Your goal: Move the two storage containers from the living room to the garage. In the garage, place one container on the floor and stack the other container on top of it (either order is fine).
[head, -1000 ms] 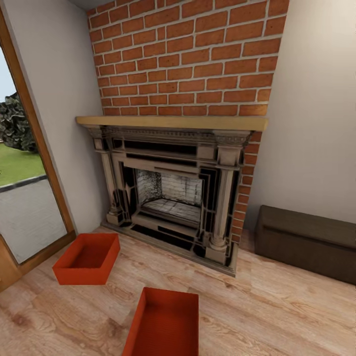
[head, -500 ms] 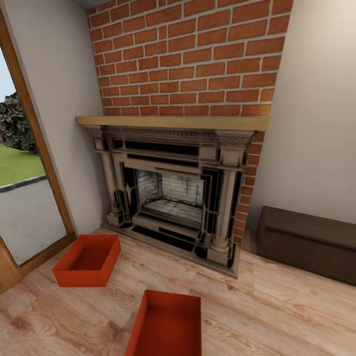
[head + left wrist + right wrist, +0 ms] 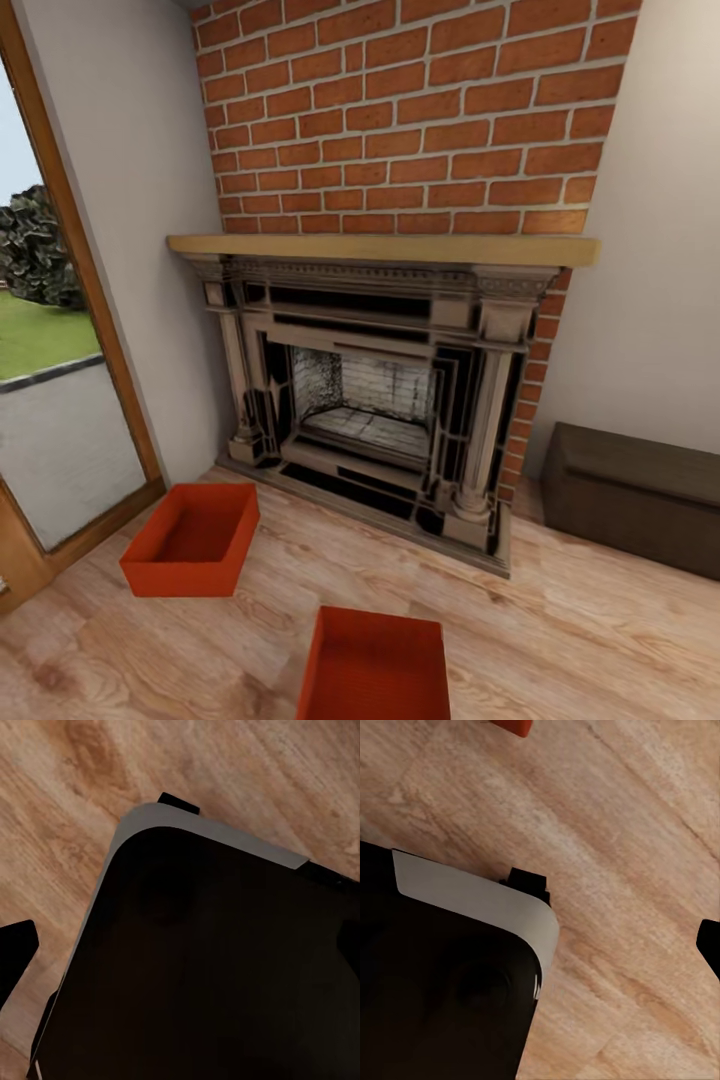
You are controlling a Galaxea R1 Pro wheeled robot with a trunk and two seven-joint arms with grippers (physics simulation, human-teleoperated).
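We're in the living room, facing the ornate dark fireplace [image 3: 375, 400] under its pale wood mantel [image 3: 380, 248], with the red brick chimney [image 3: 410, 120] rising above. Two orange-red storage containers sit on the light wood plank floor [image 3: 590, 640]. One container [image 3: 192, 540] rests open side up in front of the fireplace's left end, near the wood-framed glass door [image 3: 60, 400]. The second container [image 3: 375, 665] sits closer to the camera, at the bottom edge of the head view, cut off by it, well apart from the first. Over on the right, a dark brown chest [image 3: 635, 495] stands against the pale wall, just beside the brick.

Down at the wrists, both cameras look onto planks and the robot's dark, grey-edged base [image 3: 217, 975]. In the right wrist view an orange-red corner [image 3: 512, 726] peeks in at the picture's edge. Whether either gripper is apart or together, I cannot tell; only dark slivers show at the frame edges.
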